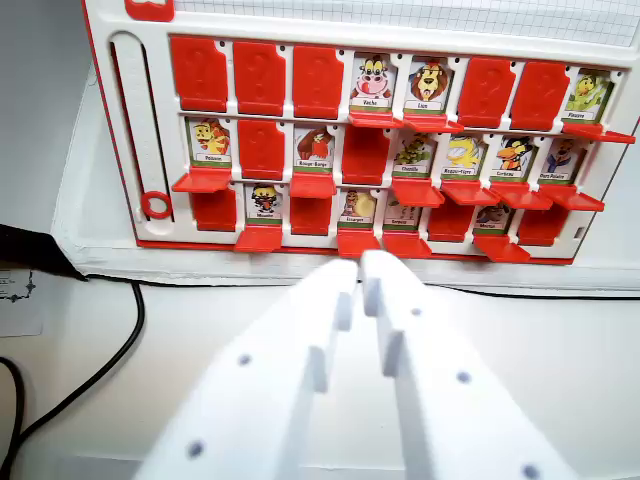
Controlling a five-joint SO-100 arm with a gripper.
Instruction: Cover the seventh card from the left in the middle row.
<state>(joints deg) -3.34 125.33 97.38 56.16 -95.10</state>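
The white claw is sitting nearly clenched at six o'clock, holding nothing, its tips just short of the red-and-white game board. Beyond it, three rows of eight flaps are showing thirteen open cards. The seventh middle-row card, toward two o'clock, is standing uncovered, its label too small to read; the top row is reading "Vache" and "Lion".

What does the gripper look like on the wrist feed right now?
The gripper is all white plastic: two long, flat-sided fingers tapering to blunt tips, with stepped notches along their inner edges and small dark holes dotting their faces. No markings, and no cabling on it in view.
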